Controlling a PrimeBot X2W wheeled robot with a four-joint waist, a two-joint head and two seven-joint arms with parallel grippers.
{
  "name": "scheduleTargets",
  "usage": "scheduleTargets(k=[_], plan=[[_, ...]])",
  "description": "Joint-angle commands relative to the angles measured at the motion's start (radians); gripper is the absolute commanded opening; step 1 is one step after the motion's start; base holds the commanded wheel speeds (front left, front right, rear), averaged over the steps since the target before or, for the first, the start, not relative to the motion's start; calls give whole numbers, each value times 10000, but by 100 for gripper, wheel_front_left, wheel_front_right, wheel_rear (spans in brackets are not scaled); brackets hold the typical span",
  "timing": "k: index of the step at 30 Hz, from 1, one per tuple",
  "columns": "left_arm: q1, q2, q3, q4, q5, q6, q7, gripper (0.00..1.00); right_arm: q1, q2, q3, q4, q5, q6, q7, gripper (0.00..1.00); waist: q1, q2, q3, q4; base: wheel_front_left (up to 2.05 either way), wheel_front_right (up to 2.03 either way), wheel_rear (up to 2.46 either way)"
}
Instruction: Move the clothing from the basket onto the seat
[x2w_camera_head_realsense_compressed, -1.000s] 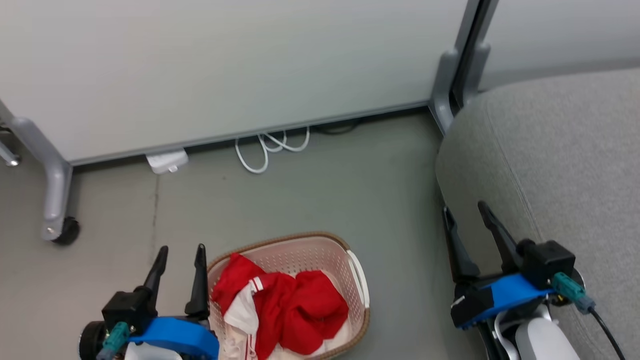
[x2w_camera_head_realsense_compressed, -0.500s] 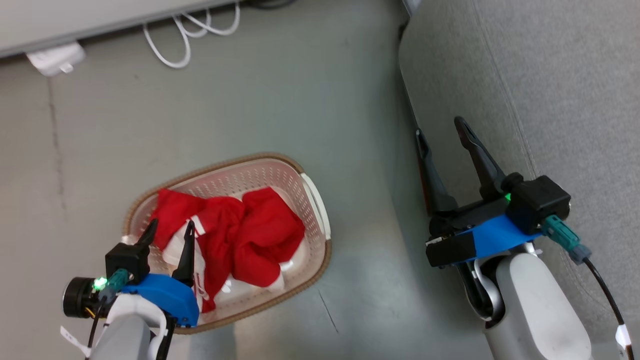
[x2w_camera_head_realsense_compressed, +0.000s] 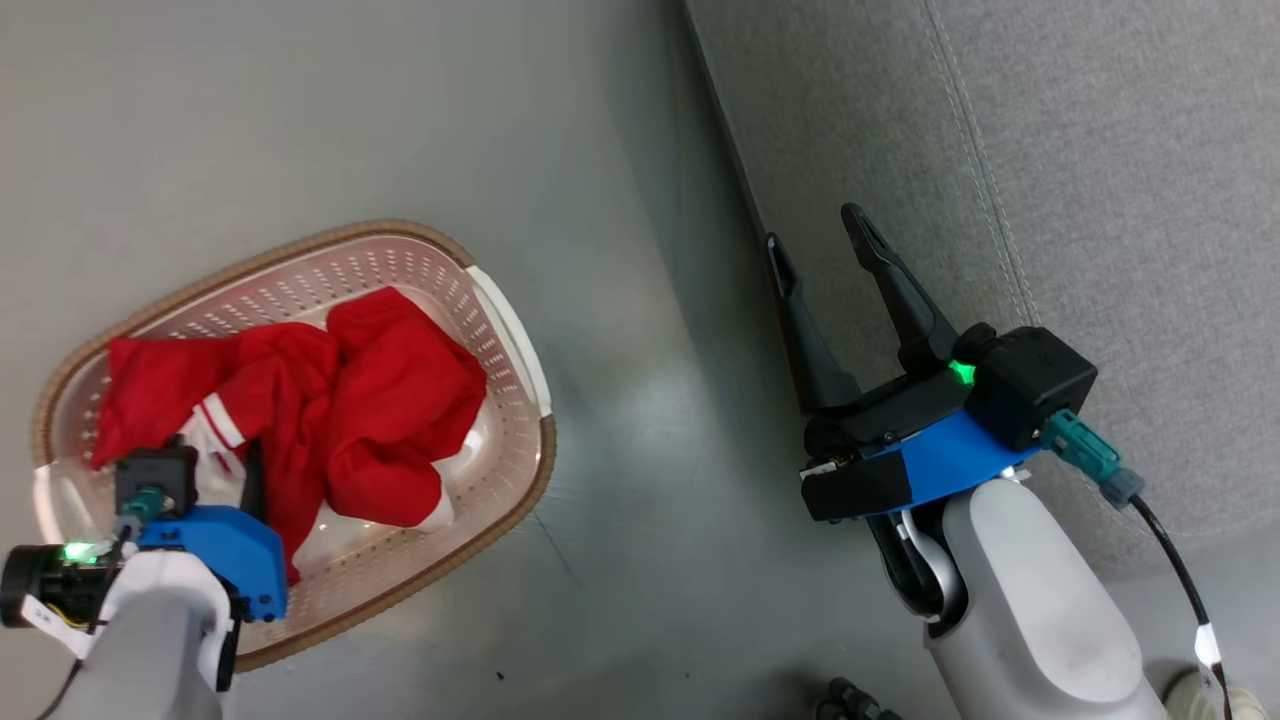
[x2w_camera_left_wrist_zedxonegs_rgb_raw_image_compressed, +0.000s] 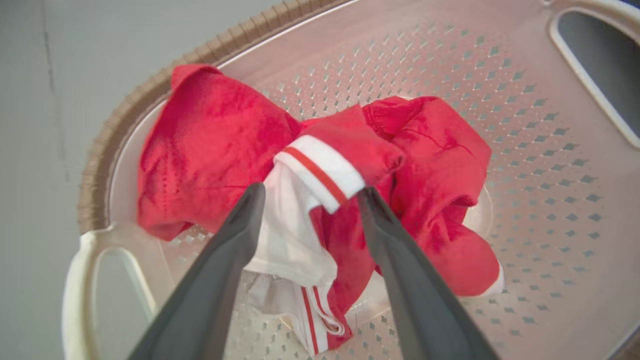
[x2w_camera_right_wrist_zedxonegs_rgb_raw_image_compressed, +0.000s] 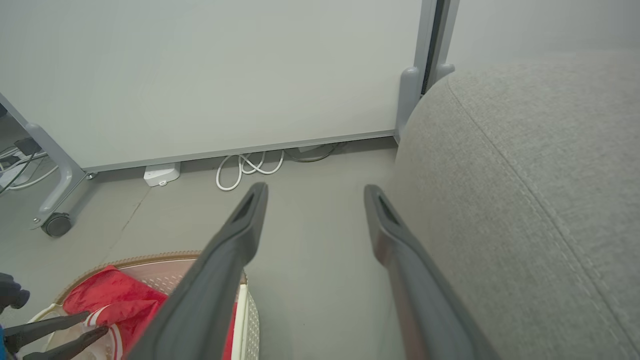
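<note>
In the head view there is 1 basket (x2w_camera_head_realsense_compressed: 300, 240), 1 heap of red clothing (x2w_camera_head_realsense_compressed: 390, 400) inside it, 1 seat (x2w_camera_head_realsense_compressed: 1100, 200) and 2 grippers, each with 2 fingers; how many garments make up the heap cannot be told. The basket sits at 8 o'clock with its 2 white handles at opposite ends, and the clothing lies wholly within its brown rim. The left gripper (x2w_camera_left_wrist_zedxonegs_rgb_raw_image_compressed: 311, 194) points down into the basket, its fingers spread wide on either side of a white, red-striped fold and closed on nothing. At 12 o'clock from the basket, and between it and the seat, bare grey floor (x2w_camera_head_realsense_compressed: 620, 150) leaves an open lane. The right gripper (x2w_camera_head_realsense_compressed: 815, 230), at 4 o'clock, hangs with its fingers fully apart and empty, just beside the seat's rounded left edge. The seat, grey woven fabric with a stitched seam, takes the 2 o'clock corner and carries no clothing. In the right wrist view, a pale panel (x2w_camera_right_wrist_zedxonegs_rgb_raw_image_compressed: 225, 75) stands on grey legs with 1 caster (x2w_camera_right_wrist_zedxonegs_rgb_raw_image_compressed: 56, 224), and white cable loops (x2w_camera_right_wrist_zedxonegs_rgb_raw_image_compressed: 247, 167) and 1 white adapter (x2w_camera_right_wrist_zedxonegs_rgb_raw_image_compressed: 161, 174) lie at its foot.
</note>
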Motion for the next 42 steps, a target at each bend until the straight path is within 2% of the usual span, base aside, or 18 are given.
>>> scheduleTargets(k=[1,7,8,9,10,20,27,32,42], plan=[[-166,114,72,89,-98,107,20,100,-160,-4,66,19,95,-3,-91,100,-3,0,300,-267,0,0,0],[-697,263,381,633,-400,366,177,100,-336,-4,268,172,302,-3,-225,100,-3,0,615,-405,0,0,0],[-757,250,429,718,-480,362,252,73,-369,-4,290,196,307,-3,-247,100,-3,0,644,-406,0,0,0],[-836,242,460,772,-522,366,234,22,-403,-4,298,210,311,-3,-244,100,-3,0,666,-402,0,0,0],[-918,233,484,830,-565,362,239,0,-434,-4,310,232,319,-3,-256,100,-3,0,683,-394,0,0,0],[-1259,-20,320,1364,-741,215,150,0,-636,-6,390,476,375,-3,-319,100,-3,0,496,-186,0,0,0],[-1079,-294,242,1713,-872,51,-66,0,-565,-6,356,702,202,-3,-326,100,-3,0,-35,29,0,0,0],[-765,-665,63,1913,-899,-146,-252,0,-239,-7,198,971,43,-3,-326,100,-3,0,-1019,400,0,0,0],[-213,-1609,-611,1727,-676,-830,-460,0,879,-14,-110,1512,-354,-3,54,100,-3,0,-3936,1519,0,0,0]])
